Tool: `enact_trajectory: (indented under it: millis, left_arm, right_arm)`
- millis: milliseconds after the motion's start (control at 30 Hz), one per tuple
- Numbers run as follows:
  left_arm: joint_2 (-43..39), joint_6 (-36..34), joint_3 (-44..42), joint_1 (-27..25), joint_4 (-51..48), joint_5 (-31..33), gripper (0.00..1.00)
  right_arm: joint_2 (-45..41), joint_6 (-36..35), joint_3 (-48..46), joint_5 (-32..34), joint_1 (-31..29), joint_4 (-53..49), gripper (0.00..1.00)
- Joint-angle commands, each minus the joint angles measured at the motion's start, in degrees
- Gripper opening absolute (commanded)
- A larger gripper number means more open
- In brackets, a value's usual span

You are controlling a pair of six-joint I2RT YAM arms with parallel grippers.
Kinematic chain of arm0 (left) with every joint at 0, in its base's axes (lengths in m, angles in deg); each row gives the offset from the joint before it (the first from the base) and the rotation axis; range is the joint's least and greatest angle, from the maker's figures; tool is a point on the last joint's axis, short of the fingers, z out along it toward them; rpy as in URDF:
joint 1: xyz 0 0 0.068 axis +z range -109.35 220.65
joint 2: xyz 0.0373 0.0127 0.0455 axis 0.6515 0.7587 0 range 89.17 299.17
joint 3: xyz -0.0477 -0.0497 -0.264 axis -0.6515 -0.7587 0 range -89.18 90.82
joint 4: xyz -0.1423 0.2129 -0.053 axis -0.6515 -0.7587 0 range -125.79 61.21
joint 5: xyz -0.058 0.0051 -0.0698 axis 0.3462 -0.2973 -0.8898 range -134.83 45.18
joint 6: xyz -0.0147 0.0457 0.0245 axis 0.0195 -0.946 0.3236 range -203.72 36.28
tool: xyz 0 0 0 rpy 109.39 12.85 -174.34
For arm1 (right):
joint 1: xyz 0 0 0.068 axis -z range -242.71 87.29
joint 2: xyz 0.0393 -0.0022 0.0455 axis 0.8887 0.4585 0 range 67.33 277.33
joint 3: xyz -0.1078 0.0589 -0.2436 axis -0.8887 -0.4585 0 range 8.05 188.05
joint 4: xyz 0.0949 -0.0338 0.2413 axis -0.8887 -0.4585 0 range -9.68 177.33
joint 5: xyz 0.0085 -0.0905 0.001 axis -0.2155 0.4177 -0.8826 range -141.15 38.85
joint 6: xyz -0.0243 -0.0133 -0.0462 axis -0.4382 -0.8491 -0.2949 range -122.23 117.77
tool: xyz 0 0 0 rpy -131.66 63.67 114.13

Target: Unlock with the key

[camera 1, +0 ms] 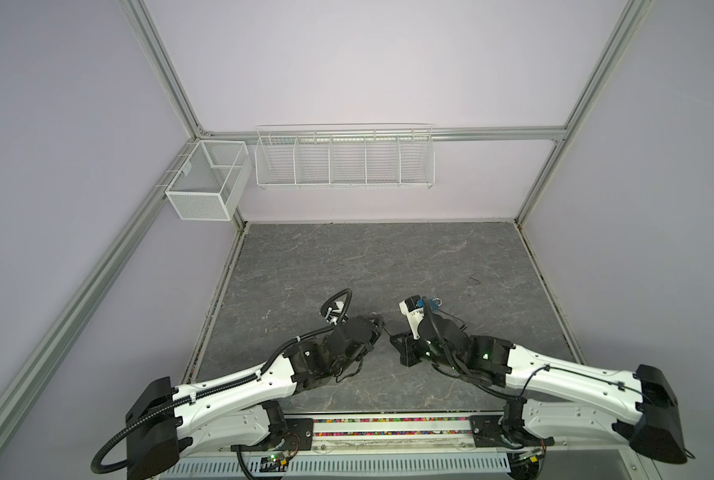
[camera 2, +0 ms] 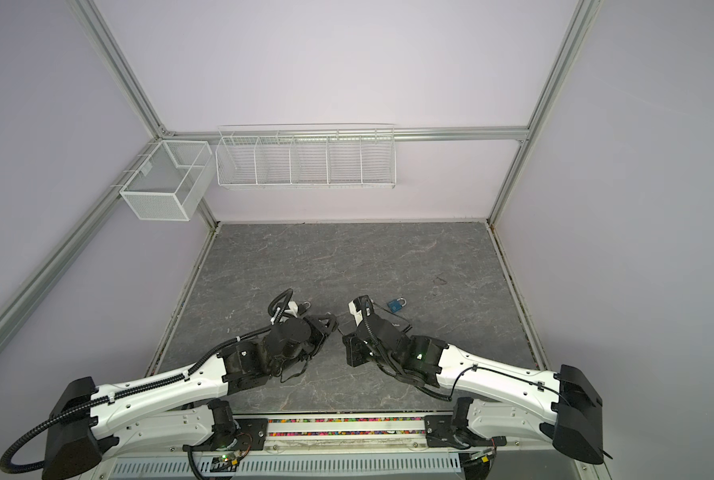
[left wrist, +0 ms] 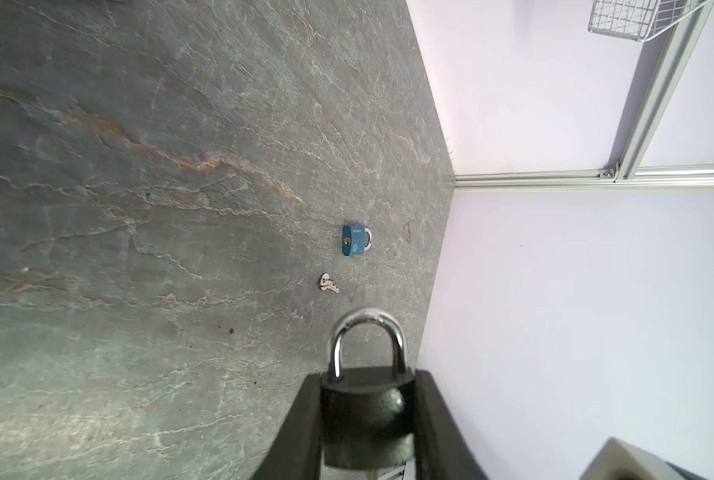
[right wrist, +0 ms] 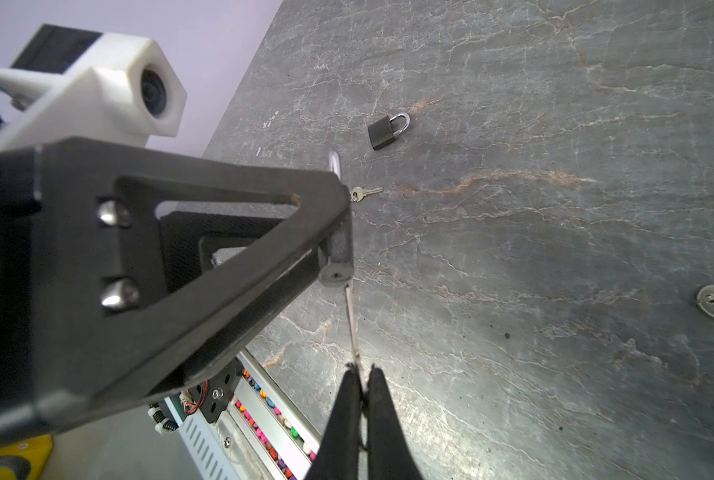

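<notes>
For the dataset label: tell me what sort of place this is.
Probably a lab robot cell: aluminium frame around plain walls, wire rack hung at the back, left arm and right arm mounted along the tabletop's near edge.

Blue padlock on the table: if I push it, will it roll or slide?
Likely slides rather than rolls: the blue padlock lies flat on the smooth table. Probably heavy for its size, given its metal shackle.

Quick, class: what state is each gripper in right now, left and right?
Left gripper: jaws closed on a black padlock.
Right gripper: jaws shut on a key.
</notes>
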Motion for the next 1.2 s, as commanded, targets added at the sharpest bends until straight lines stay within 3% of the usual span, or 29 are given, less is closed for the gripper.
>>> enact_trajectory:
  millis: [0,667,1167]
  left_arm:
    - [-0.1,1.4,-0.5,0.3,1.9,0.0,0.0]
    - [-1.4,1.1,-0.4,0.3,-0.2,0.4,0.0]
    - [-2.7,-0.6,0.2,0.3,-1.6,1.4,0.0]
  right_arm:
    - [1.3,2.2,2.0,1.4,-0.2,-1.4,0.07]
    - [4.2,2.6,5.2,2.0,-0.2,-2.2,0.07]
    - [5.1,2.6,6.3,-2.2,0.5,-2.0,0.07]
